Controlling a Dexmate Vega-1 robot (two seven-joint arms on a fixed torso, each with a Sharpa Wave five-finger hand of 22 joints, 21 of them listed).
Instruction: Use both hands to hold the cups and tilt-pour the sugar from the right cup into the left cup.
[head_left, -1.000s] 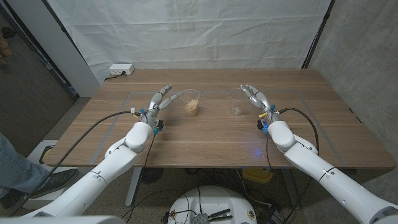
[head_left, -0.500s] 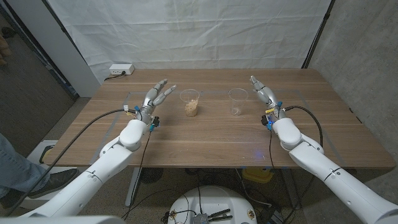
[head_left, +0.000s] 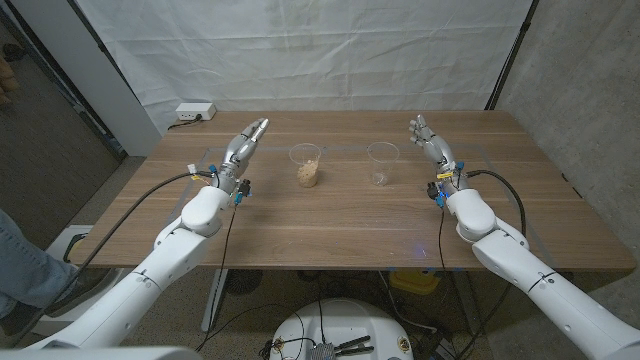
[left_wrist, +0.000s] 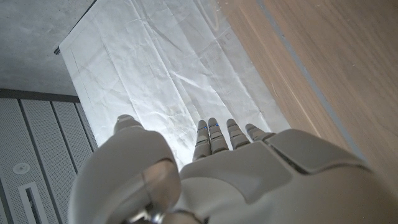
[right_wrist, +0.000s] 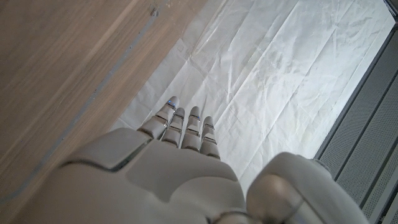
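Two clear plastic cups stand upright in the middle of the wooden table. The left cup has pale brown sugar in its bottom; the right cup looks empty. My left hand is raised to the left of the left cup, apart from it, fingers straight and holding nothing. My right hand is raised to the right of the right cup, also apart and holding nothing. In the wrist views the left hand and right hand show their palms with fingers extended toward the white backdrop.
A white power strip lies at the table's back left corner. A white cloth backdrop hangs behind the table. A person's leg and shoe show at the left edge, beside the table.
Both hands have drawn away from the cups, the left hand outward to the left, the right hand outward to the right and up. The cups stand where they were.
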